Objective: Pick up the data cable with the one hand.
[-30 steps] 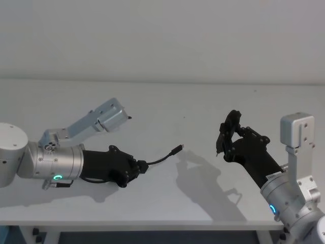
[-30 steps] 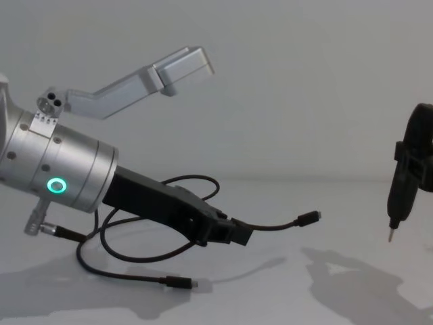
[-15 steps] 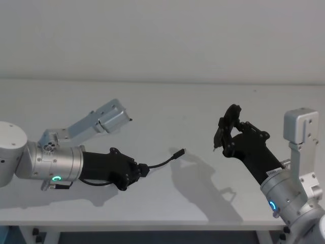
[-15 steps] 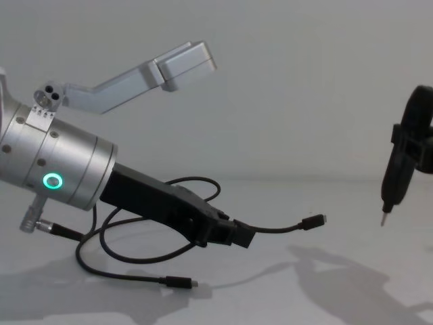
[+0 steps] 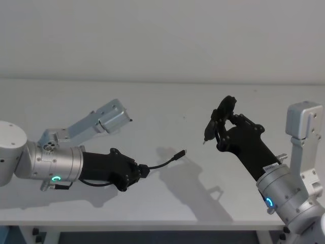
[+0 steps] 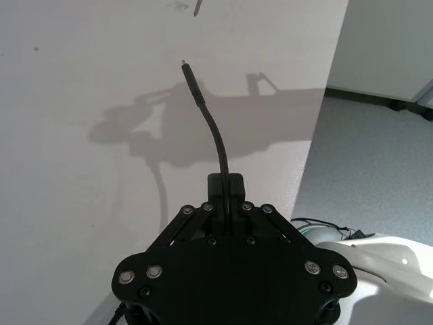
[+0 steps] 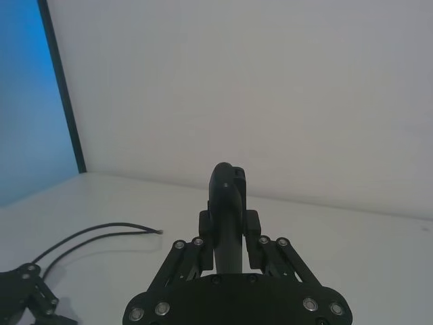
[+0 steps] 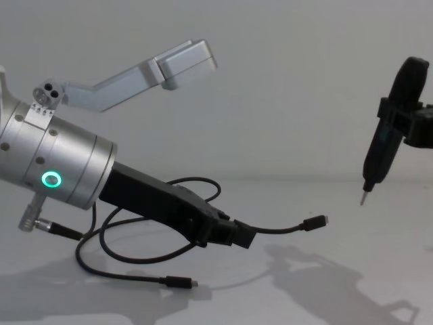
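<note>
Data cable [image 8: 277, 229] — pinched near one plug, that plug jutting free at centre of the chest view, the remaining cord looping down to the table [image 8: 325, 298] at lower left. Left gripper [image 8: 237, 235] — closed on it, lower centre-left; grasp appears done, lift looks partial. Right gripper [image 5: 219, 133] — at centre right of the head view, clamped on a pin-tipped tool [image 8: 382, 145].

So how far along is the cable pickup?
Grasp looks done: the left gripper is shut on the data cable, one plug held in the air. The other end trails on the table; lifting it clear remains. The right gripper hovers nearby.
</note>
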